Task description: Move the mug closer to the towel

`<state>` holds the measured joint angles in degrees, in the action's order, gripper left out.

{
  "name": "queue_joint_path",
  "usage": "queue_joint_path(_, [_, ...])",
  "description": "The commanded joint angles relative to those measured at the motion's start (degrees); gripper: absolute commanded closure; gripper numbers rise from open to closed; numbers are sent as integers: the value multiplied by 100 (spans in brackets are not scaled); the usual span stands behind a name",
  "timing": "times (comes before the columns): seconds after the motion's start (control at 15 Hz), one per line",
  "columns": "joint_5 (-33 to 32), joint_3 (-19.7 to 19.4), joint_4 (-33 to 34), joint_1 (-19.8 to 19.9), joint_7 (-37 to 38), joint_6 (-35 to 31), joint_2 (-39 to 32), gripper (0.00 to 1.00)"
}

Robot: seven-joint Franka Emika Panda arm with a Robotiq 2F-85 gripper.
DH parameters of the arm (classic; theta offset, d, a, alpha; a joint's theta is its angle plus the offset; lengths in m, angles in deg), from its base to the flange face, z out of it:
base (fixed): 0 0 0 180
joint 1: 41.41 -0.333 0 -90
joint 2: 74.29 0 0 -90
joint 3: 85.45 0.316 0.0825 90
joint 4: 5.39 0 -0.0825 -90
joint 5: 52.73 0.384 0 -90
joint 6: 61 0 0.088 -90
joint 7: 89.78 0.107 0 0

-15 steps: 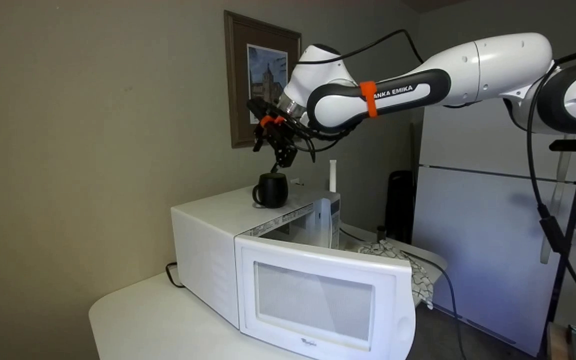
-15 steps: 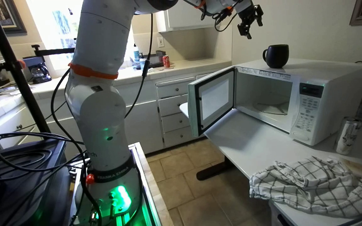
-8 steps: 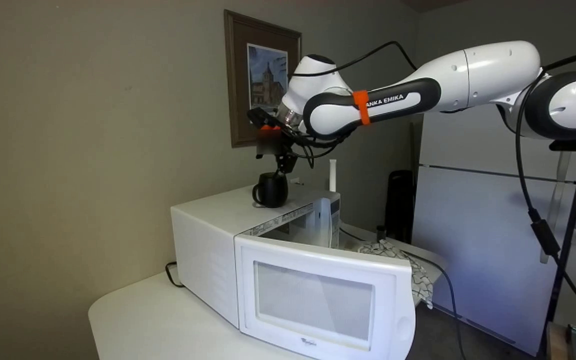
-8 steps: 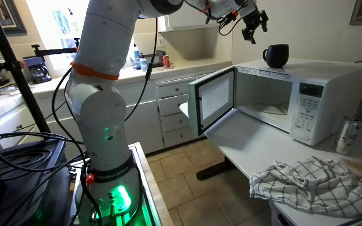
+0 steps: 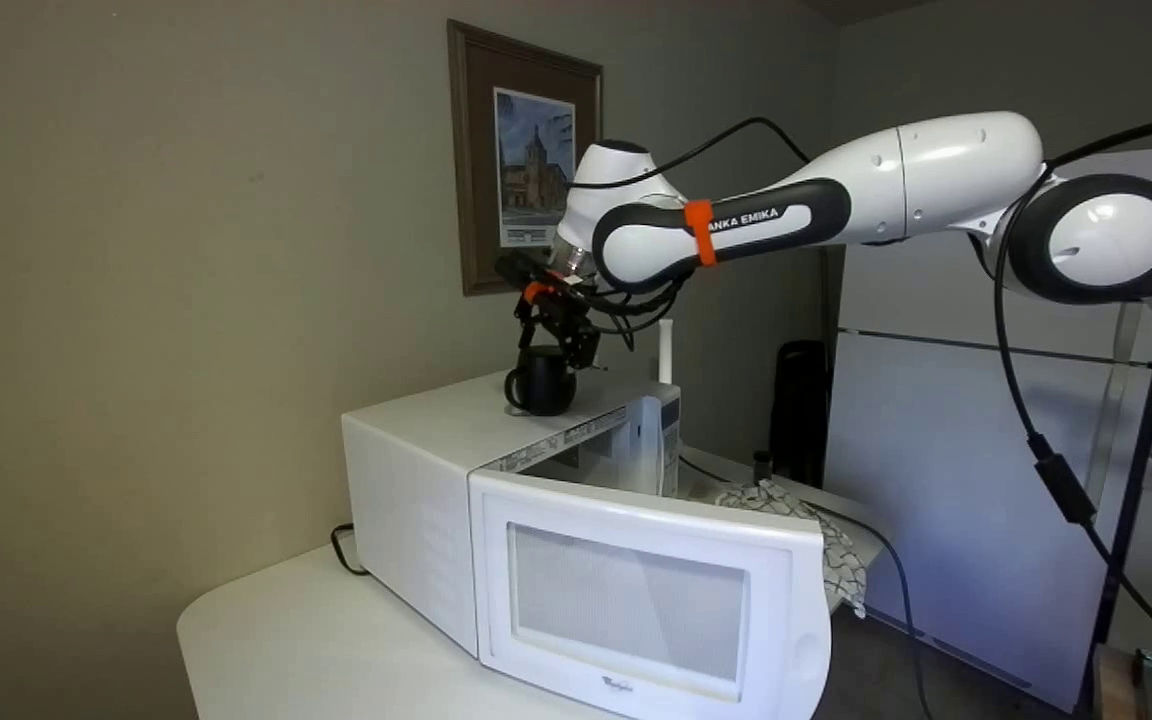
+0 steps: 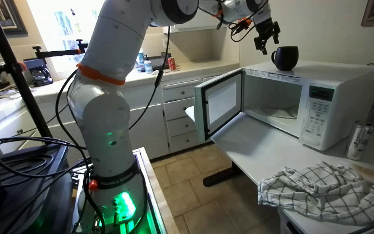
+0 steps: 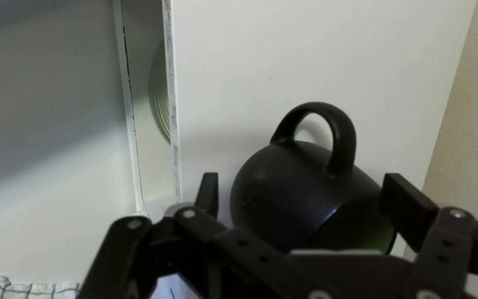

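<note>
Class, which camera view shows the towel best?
The towel shows best in an exterior view: it lies in the foreground, nearly all visible, folds and grid lines clear. Where the open microwave door stands in front, in an exterior view, part is hidden. The wrist view catches only a strip, bottom left.

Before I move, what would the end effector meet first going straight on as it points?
Most likely the mug, which shows ahead of the open end effector in the wrist view, standing on the microwave; the depth between is unclear.
</note>
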<state>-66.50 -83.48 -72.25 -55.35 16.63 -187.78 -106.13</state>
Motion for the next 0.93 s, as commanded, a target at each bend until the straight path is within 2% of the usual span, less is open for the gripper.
queue_joint_path(0.0, [54,129,603,67,-591,-183,-471,0])
queue_joint_path(0.4, [74,196,1162,47,-1351,-21,-882,0])
queue_joint_path(0.87, [77,163,1607,-5,-1327,115,-1269,0])
